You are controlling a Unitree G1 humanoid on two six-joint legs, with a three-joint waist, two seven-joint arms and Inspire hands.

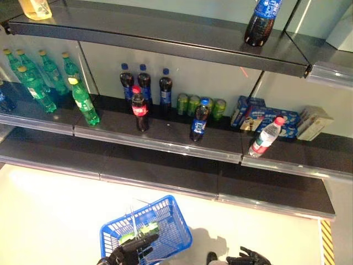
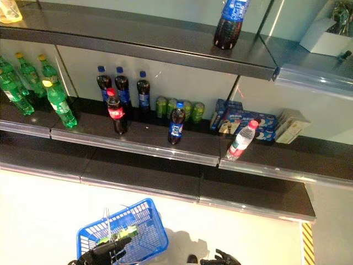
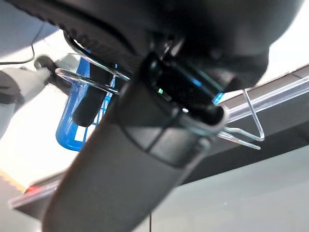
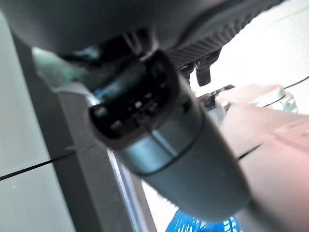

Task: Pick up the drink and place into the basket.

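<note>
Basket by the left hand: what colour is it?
Blue, a mesh-sided basket with wire handles, clearest in the left eye view.

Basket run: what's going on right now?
The left hand has its fingers curled round the wire handle of the blue basket, carrying it low in front of the drinks shelf. Something green and white, too small to identify, already lies in the basket. The right hand hangs empty at the lower edge of the head view, not reaching for anything. Bottles and cans stand untouched on the shelf, among them a red-capped cola bottle and a clear water bottle.
</note>
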